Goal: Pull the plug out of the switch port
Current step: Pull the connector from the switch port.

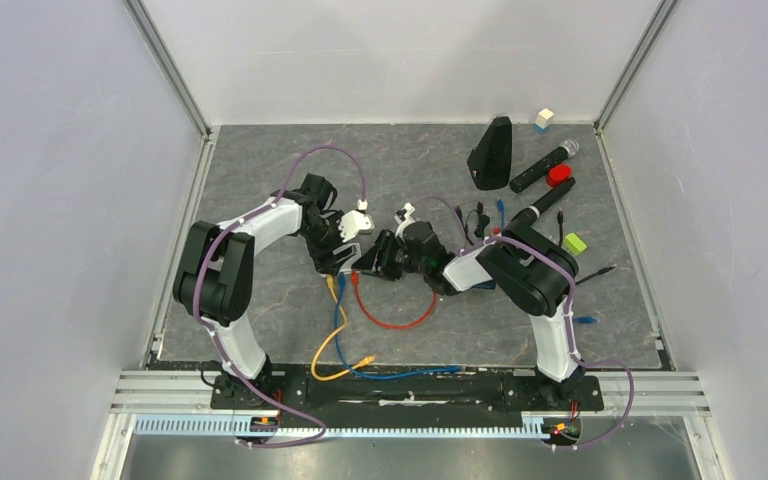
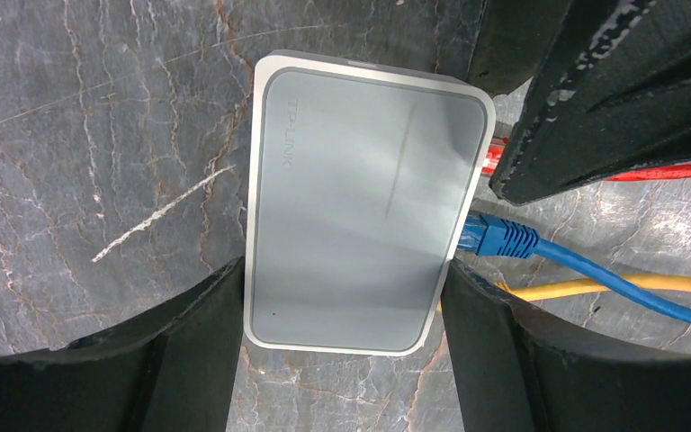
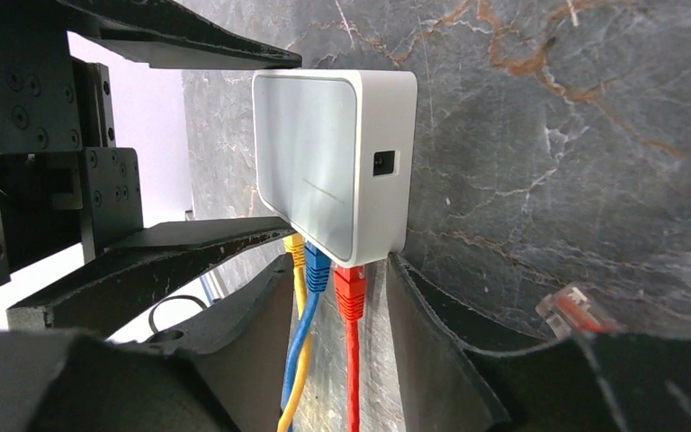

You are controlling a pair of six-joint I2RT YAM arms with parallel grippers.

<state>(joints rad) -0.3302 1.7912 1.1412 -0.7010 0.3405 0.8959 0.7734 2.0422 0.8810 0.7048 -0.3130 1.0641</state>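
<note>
- Your switch [image 2: 360, 207] is a flat white plastic box with rounded corners and a smooth grey lid. It lies on the dark, veined, stone-look tabletop [image 2: 99, 135], just toward 9 o'clock from the middle in the overhead view.
- The left tool [image 2: 346, 279] pinches the box, its matt black fingers [image 2: 198, 360] pressed against two opposite edges.
- Three plugs with moulded boots sit side by side in one edge, pointing to 6 o'clock in the right wrist view: a yellow plug [image 3: 295, 247], a blue plug [image 3: 317, 265] and the red plug [image 3: 349, 288].
- The right tool [image 3: 337, 297] stands spread, one scuffed black finger on either side of the plugs. Bare tabletop shows between the red plug and the finger at its 3 o'clock side.
- You cannot tell whether the other finger touches the yellow plug.
- From overhead, the two tools cover the switch only in part.
- In the left wrist view, a finger of the right tool hides all but a sliver of the red plug.
- A loose clear-tipped connector [image 3: 576, 310] lies at 4 o'clock in the right wrist view, blurred and partly cut off.
</note>
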